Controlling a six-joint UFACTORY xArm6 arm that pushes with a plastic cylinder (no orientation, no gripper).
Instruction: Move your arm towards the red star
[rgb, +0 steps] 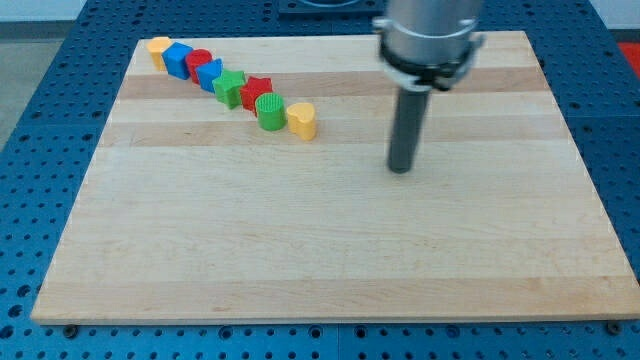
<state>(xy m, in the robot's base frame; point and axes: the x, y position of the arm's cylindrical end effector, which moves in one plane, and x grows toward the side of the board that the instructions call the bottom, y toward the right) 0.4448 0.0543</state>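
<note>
The red star (257, 92) lies in a slanted row of blocks near the view's top left. My tip (401, 168) rests on the wooden board (320, 250), well to the right of the star and a little lower in the view, touching no block. The row runs from a yellow block (158, 48) through a blue block (178, 59), a red block (198, 63), a blue block (210, 74) and a green star (231, 88) to the red star, then a green cylinder (270, 111) and a yellow heart (302, 120).
The board lies on a blue perforated table (40, 120). The arm's grey housing (430, 40) hangs over the board's top right part.
</note>
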